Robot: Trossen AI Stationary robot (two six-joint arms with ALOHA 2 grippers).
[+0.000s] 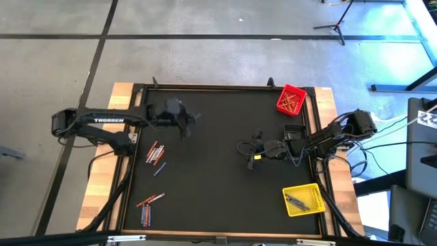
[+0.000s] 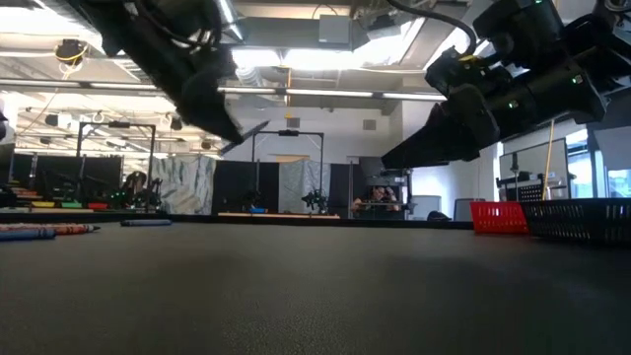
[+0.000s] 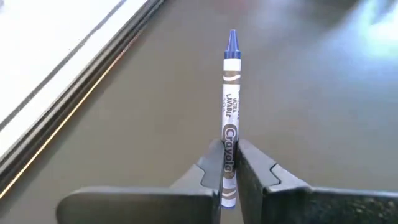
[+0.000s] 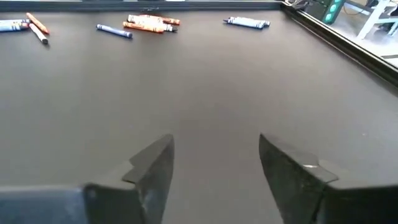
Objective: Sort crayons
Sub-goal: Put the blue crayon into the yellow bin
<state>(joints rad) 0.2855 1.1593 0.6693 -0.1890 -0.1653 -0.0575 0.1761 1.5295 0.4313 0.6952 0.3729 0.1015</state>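
Note:
My left gripper (image 1: 184, 123) hangs above the far left part of the black mat, shut on a blue crayon with a grey and white wrapper (image 3: 230, 106). In the low view the crayon (image 2: 246, 137) sticks out of the gripper well above the mat. My right gripper (image 1: 244, 150) is open and empty above the mat's right middle; its fingers stand apart in the right wrist view (image 4: 214, 168). Loose red-orange and blue crayons lie flat on the mat's left part (image 1: 156, 154) and near left (image 1: 147, 205). A red bin (image 1: 291, 100) and a yellow bin (image 1: 304, 199) both hold crayons. My left gripper pinches the crayon's wrapped shaft near its blunt end (image 3: 229, 163) between the two fingers. The crayon lies along the fingers and sticks out forward, its blue tip (image 3: 232, 41) pointing away from the gripper. It is lifted clear of the mat.
A raised frame runs around the mat (image 1: 225, 87) on a wooden table. The red bin stands at the far right corner, the yellow bin at the near right. Several crayons show far across the mat in the right wrist view (image 4: 149, 23). The mat's middle (image 1: 218, 184) is bare.

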